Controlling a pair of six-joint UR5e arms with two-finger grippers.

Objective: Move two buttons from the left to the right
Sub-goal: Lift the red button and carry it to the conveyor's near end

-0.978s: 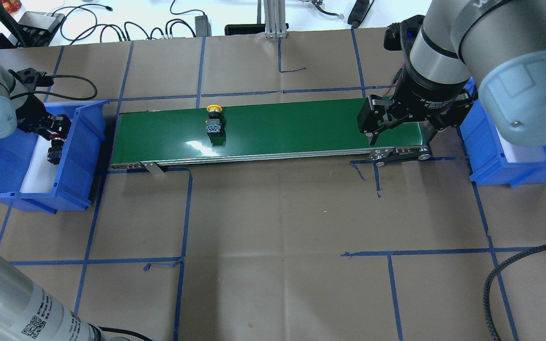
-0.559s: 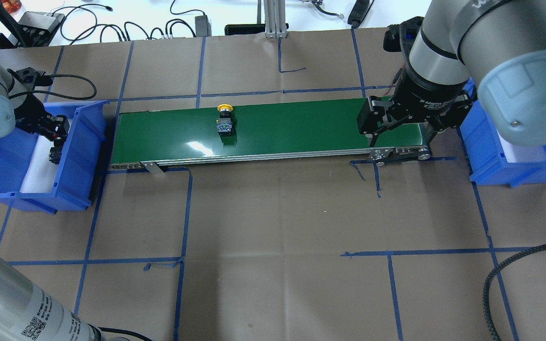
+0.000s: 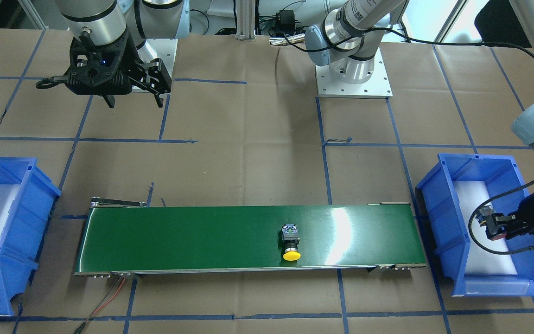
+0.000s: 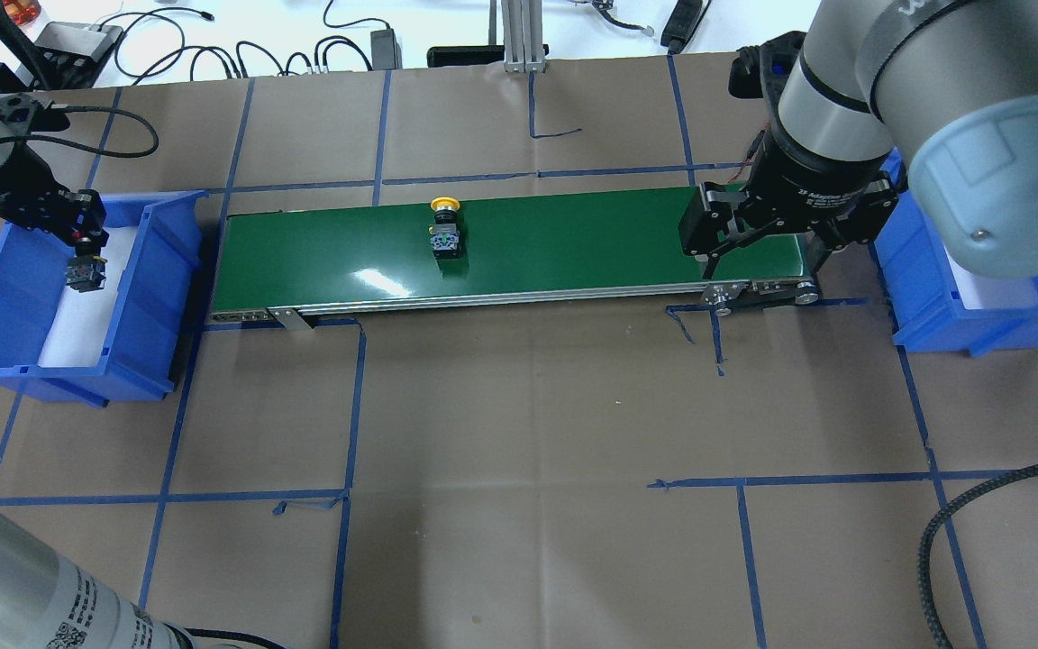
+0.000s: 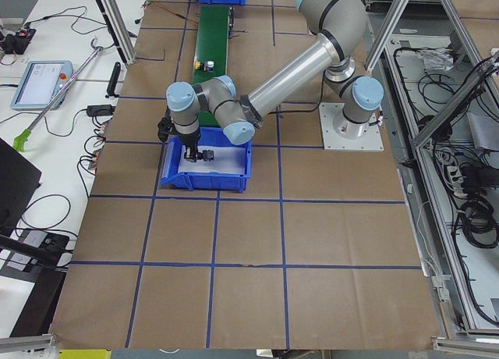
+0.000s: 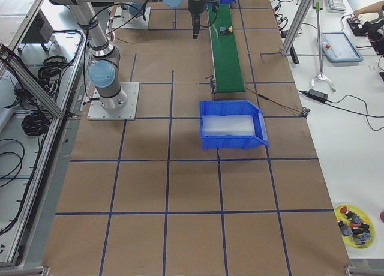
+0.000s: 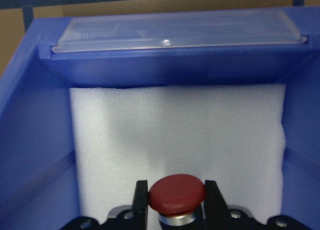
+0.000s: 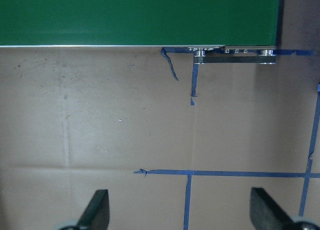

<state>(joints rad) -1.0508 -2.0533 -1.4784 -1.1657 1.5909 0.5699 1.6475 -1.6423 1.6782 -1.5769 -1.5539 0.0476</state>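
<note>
The yellow button lies on the green conveyor belt, left of its middle; it also shows in the front view. The red button is clamped between the fingers of my left gripper, held above the white foam inside the left blue bin. In the front view the left gripper holds it over that bin. My right gripper is open and empty, hanging over the paper in front of the belt's right part; its wrist view shows bare paper between the spread fingers.
The right blue bin, lined with white foam, stands past the belt's right end and also shows in the front view. Brown paper with blue tape lines covers the table. A black cable lies at the front right.
The yellow button has travelled rightward along the belt. My left gripper, shut on the red button, has moved straight up over the bin. The right arm has not moved.
</note>
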